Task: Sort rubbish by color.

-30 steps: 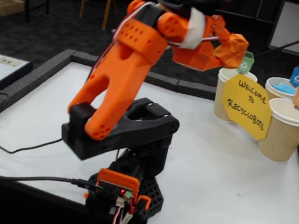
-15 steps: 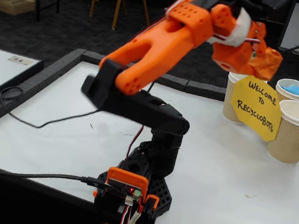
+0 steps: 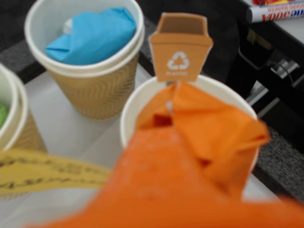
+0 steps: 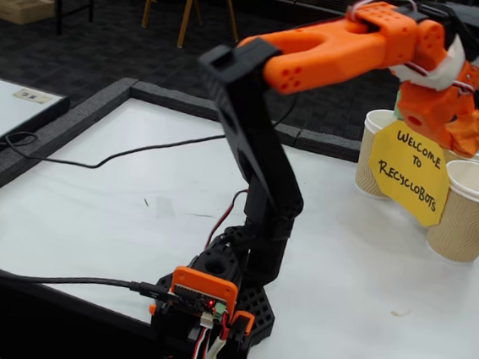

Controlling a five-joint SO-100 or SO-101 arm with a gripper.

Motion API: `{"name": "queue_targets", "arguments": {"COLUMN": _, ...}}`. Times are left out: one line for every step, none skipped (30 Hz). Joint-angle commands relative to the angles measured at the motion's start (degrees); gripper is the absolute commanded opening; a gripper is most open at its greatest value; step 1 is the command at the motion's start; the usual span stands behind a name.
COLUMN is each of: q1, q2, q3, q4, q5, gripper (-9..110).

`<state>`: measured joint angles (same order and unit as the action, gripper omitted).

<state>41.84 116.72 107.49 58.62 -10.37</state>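
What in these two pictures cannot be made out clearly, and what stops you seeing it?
- Near claw jaw: wrist view, blurred.
- Orange-tagged cup inside: wrist view, hidden by the orange wad.
- Green wad: wrist view, cut by the left edge.
- Yellow sign: wrist view, lettering blurred.
- Blue wad: fixed view, hidden behind the arm.

Your fixed view was evenly lit from overhead, the white surface (image 4: 92,208) bright with only faint, soft shadows and no harsh glare. Your wrist view was soft: the orange claw jaw filling the foreground was badly blurred, the yellow sign (image 3: 47,171) smeared, and only the cups behind were fairly sharp.
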Motion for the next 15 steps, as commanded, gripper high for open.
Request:
{"name": "queue_targets", "arguments": {"q1": 1.5, "q2": -3.2, "q3": -11.3, "q4": -2.2, "q5": -1.2, "gripper": 0}}
{"name": "queue_targets", "arguments": {"q1": 1.5, "q2": -4.1, "q3": -12.0, "q4": -2.2, "q5": -1.2, "gripper": 0}}
{"name": "queue_targets", "arguments": {"q1": 1.5, "q2": -5.2, "q3": -12.8, "q4": -2.2, "q5": -1.2, "gripper": 0}}
{"name": "queue_targets", "arguments": {"q1": 1.6, "q2": -6.0, "q3": -13.4, "q4": -2.5, "q5": -1.2, "gripper": 0}}
{"name": "queue_targets", "arguments": {"q1": 1.7, "q2": -6.8, "q3": -13.9, "q4": -2.8, "q5": -1.2, "gripper": 0}}
{"name": "queue_targets", "arguments": {"q1": 1.8, "q2": -7.6, "q3": -14.5, "q4": -3.2, "q5": -1.2, "gripper": 0}}
{"name": "queue_targets", "arguments": {"q1": 1.8, "q2": -8.3, "q3": -15.3, "q4": -3.3, "q5": -1.2, "gripper": 0}}
{"name": "queue_targets", "arguments": {"q1": 1.8, "q2": -9.1, "q3": -16.0, "q4": -3.4, "q5": -1.2, "gripper": 0}}
{"name": "queue_targets", "arguments": {"q1": 1.9, "q2": -9.8, "q3": -16.6, "q4": -3.4, "q5": -1.2, "gripper": 0}}
{"name": "queue_targets", "arguments": {"q1": 2.0, "q2": -10.4, "q3": -17.1, "q4": -3.7, "q5": -1.2, "gripper": 0}}
{"name": "queue_targets", "arguments": {"q1": 2.2, "q2": -10.9, "q3": -17.4, "q4": -4.0, "q5": -1.2, "gripper": 0}}
{"name": "queue_targets", "arguments": {"q1": 2.5, "q2": -11.4, "q3": -17.7, "q4": -4.5, "q5": -1.2, "gripper": 0}}
{"name": "queue_targets", "arguments": {"q1": 2.7, "q2": -12.0, "q3": -17.9, "q4": -4.8, "q5": -1.2, "gripper": 0}}
{"name": "queue_targets", "arguments": {"q1": 2.9, "q2": -12.4, "q3": -18.0, "q4": -4.9, "q5": -1.3, "gripper": 0}}
{"name": "queue_targets", "arguments": {"q1": 3.1, "q2": -12.7, "q3": -18.2, "q4": -4.9, "q5": -1.3, "gripper": 0}}
